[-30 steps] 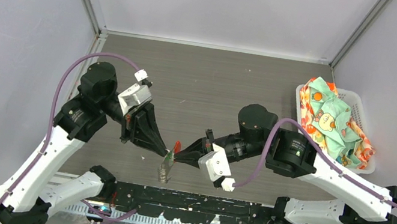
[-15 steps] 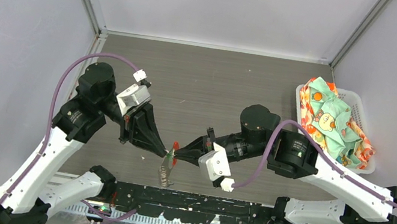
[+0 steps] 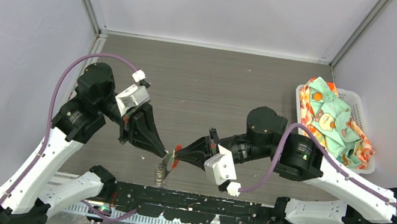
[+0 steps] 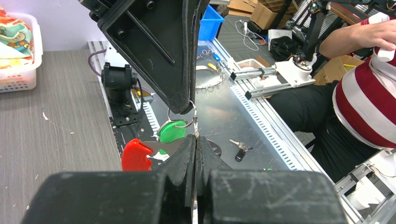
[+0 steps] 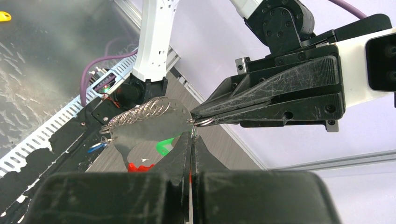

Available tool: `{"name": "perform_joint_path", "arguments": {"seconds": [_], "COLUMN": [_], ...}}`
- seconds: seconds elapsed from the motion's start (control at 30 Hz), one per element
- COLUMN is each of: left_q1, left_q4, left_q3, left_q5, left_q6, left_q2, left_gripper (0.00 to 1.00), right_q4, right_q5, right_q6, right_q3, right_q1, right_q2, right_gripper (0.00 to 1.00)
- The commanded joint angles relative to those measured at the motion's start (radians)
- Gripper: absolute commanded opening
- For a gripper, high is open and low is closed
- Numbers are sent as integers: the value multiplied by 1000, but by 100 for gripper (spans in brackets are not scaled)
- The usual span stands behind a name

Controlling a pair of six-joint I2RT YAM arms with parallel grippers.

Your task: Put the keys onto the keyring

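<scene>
Grey wood-grain surface [image 3: 207, 83] between pale walls, cloth-filled basket [image 3: 369, 167] at far right. Hard to make out which link sits in which tips. Left hand [image 4: 196, 142] clamped shut on a thin ring of the keyring [image 5: 144, 111], held above the near edge. Right hand [image 5: 191, 140] pinched shut on the same cluster, almost tip to tip, green key [image 4: 172, 130] dangling beneath.

The top external view looks down from above and behind the arm bases, far enough off to take in the whole table [image 3: 207, 83]. The left wrist camera sits close behind the left tool [image 4: 195, 142] and faces the table's near edge. The right wrist camera looks closely along the right tool [image 5: 191, 136] towards the left arm. All three views share the spot where the tool tips almost meet.
</scene>
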Motion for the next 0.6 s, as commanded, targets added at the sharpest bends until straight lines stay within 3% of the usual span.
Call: {"name": "perform_joint_path", "arguments": {"seconds": [0.0,0.57], "left_q1": [-4,-3], "left_q4": [54,61], "left_q3": [12,10], "left_q5": [107,112], "left_q6": [-24,-25], "left_q2": [-17,-14], "left_gripper": [0,0], "right_q4": [23,134], "right_q5": [4,25], "right_q6": [-1,36], "right_q3": [30,-16], "right_q1": [10,16], "right_q2": [-3,-9], "right_gripper": [1,1]}}
